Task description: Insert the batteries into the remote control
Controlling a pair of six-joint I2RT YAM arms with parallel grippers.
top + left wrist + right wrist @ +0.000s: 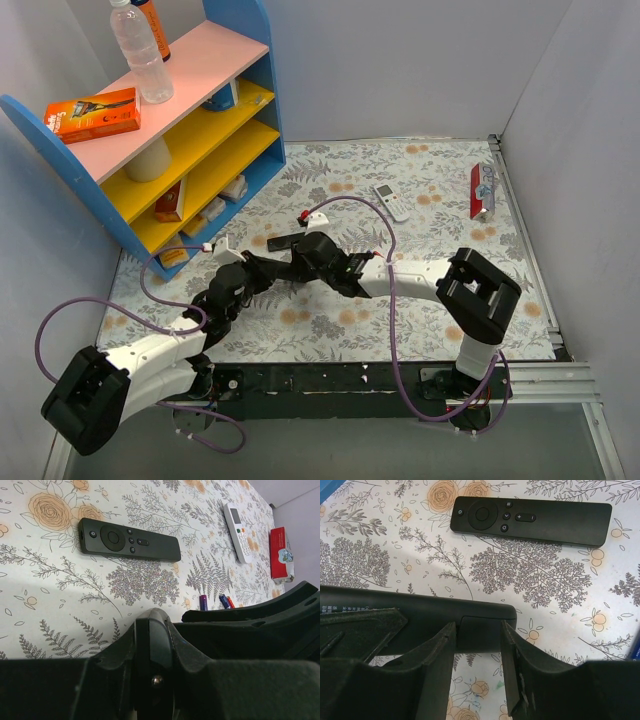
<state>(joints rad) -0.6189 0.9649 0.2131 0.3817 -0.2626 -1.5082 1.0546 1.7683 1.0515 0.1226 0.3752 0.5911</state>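
The remote control (pixel 420 614) is a long black bar held just above the floral mat, plain back toward the right wrist camera, with a cover seam near its end. My left gripper (pixel 152 625) is shut on it; in the left wrist view the remote (pixel 161 636) shows end-on between the jaws. My right gripper (pixel 477 626) is open, one finger on each side of the cover panel at the remote's end. The two grippers meet mid-table, left gripper (pixel 262 268) facing right gripper (pixel 297 263). Three batteries (pixel 203 602), purple, blue and red, lie together on the mat beyond the grippers.
A second black remote (pixel 530 515) with grey buttons lies face up on the mat (pixel 129 540). A small white remote (pixel 391 202) and a red box (pixel 481 190) lie farther back right. A blue shelf unit (pixel 190 150) stands at the back left.
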